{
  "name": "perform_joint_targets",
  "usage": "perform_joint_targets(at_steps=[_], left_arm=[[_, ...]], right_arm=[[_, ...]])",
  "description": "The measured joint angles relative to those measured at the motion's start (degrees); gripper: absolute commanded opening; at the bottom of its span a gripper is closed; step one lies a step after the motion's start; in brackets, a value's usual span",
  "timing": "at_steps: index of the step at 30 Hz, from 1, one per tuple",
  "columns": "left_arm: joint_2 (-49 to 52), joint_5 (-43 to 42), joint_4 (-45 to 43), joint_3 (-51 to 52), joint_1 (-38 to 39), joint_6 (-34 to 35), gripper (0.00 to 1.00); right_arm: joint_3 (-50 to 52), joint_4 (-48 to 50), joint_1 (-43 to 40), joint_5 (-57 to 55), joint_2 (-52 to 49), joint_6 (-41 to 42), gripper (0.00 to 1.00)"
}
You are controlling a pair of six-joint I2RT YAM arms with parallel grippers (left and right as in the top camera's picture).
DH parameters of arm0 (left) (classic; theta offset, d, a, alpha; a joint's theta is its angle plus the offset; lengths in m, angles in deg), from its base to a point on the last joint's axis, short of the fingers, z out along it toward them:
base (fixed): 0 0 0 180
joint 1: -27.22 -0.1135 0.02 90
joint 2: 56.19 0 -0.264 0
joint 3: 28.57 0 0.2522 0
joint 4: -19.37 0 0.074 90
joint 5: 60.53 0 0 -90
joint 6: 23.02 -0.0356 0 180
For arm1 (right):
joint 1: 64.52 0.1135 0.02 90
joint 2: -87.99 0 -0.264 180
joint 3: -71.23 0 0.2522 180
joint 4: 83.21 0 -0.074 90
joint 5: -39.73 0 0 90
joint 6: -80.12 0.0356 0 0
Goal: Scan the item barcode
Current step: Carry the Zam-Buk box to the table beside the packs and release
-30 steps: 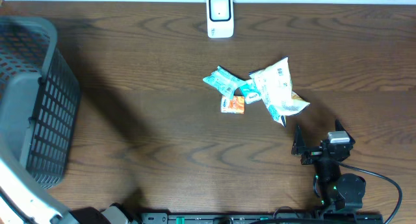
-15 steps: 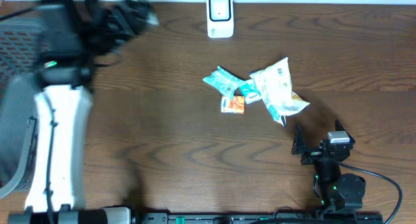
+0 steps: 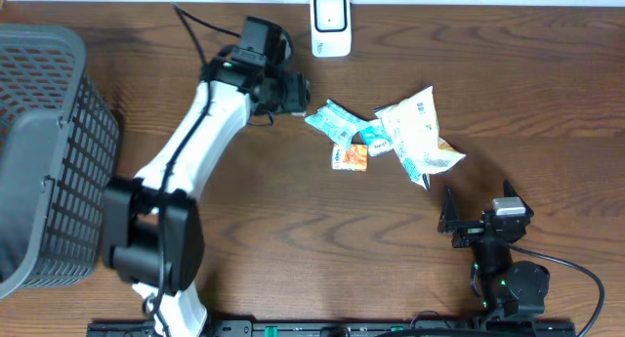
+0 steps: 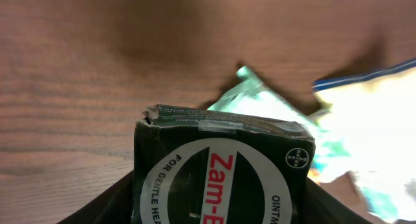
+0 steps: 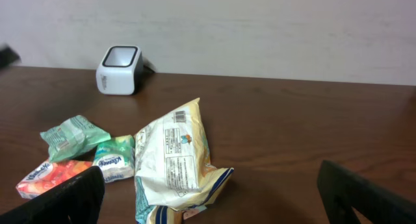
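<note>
The white barcode scanner (image 3: 331, 24) stands upright at the far edge of the wooden counter (image 3: 244, 230). The left tool (image 3: 295, 91) hangs just in front of the scanner and a little to its left, at the end of the white arm stretched across the counter. It is clamped on a dark green ointment box (image 4: 221, 165). The left wrist view shows the box filling the gap between the two fingers, its white oval label reading "Zam-" in red, with "FOR GENTLE" curving along the edge. The top flap of the box looks slightly crushed at one corner.

A small heap of packets lies on the counter in front of the scanner and slightly to its right. The green packet (image 3: 332, 120) is the one closest to the scanner. The orange tissue pack (image 3: 350, 158) sits in front of it, farther from the scanner. A small teal pack (image 3: 374, 140) lies between those two and the snack bag (image 3: 415, 132), which lies farthest to the right of the scanner and shows a barcode on its upturned side.

The right tool (image 3: 477, 208) sits well in front of the scanner and off to its right, past the heap, with its fingers spread wide and nothing between them. A dark mesh basket (image 3: 93, 142) stands far to the left of the scanner.
</note>
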Motion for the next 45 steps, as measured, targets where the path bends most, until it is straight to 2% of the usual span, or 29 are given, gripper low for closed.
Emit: perform_joint_targets(at_steps=[1, 2, 9, 10, 12, 17, 21, 23, 27, 30, 33, 35, 45], left_arm=[[1.09, 0.31, 0.22, 0.0, 0.17, -0.02, 0.6], [2.6, 0.72, 0.68, 0.0, 0.39, -0.13, 0.65], [5.53, 1.49, 1.99, 0.0, 0.52, -0.31, 0.77], [5.51, 1.53, 1.99, 0.0, 0.52, -0.39, 0.84], [5.51, 1.57, 2.03, 0.0, 0.52, -0.63, 0.88], [4.85, 1.51, 2.4, 0.0, 0.46, -0.57, 0.9], [0.42, 1.53, 2.51, 0.0, -0.59, -0.59, 0.91], [-4.94, 1.51, 2.47, 0.0, -2.43, -0.59, 0.99], [-16.72, 1.55, 4.81, -0.02, -8.24, -0.76, 0.98], [-24.13, 1.75, 11.37, -0.33, -13.66, -0.76, 0.98], [-25.44, 1.77, 17.77, -0.48, -15.72, -0.79, 0.98], [-25.33, 1.77, 19.08, -0.48, -16.24, -0.79, 0.98], [-25.33, 1.75, 19.32, -0.48, -16.57, -0.79, 0.98]], right_arm=[[0.0, 0.0, 0.0, 0.0, 0.0, 0.0, 0.99], [0.0, 0.0, 0.0, 0.0, 0.0, 0.0, 0.99], [0.0, 0.0, 0.0, 0.0, 0.0, 0.0, 0.99], [0.0, 0.0, 0.0, 0.0, 0.0, 0.0, 0.99], [0.0, 0.0, 0.0, 0.0, 0.0, 0.0, 0.99], [0.0, 0.0, 0.0, 0.0, 0.0, 0.0, 0.99], [0.0, 0.0, 0.0, 0.0, 0.0, 0.0, 0.99], [0.0, 0.0, 0.0, 0.0, 0.0, 0.0, 0.99], [0.0, 0.0, 0.0, 0.0, 0.0, 0.0, 0.99], [0.0, -0.02, 0.0, 0.0, 0.0, 0.0, 0.99], [0.0, 0.0, 0.0, 0.0, 0.0, 0.0, 0.99], [0.0, 0.0, 0.0, 0.0, 0.0, 0.0, 0.99], [0.0, 0.0, 0.0, 0.0, 0.0, 0.0, 0.99]])
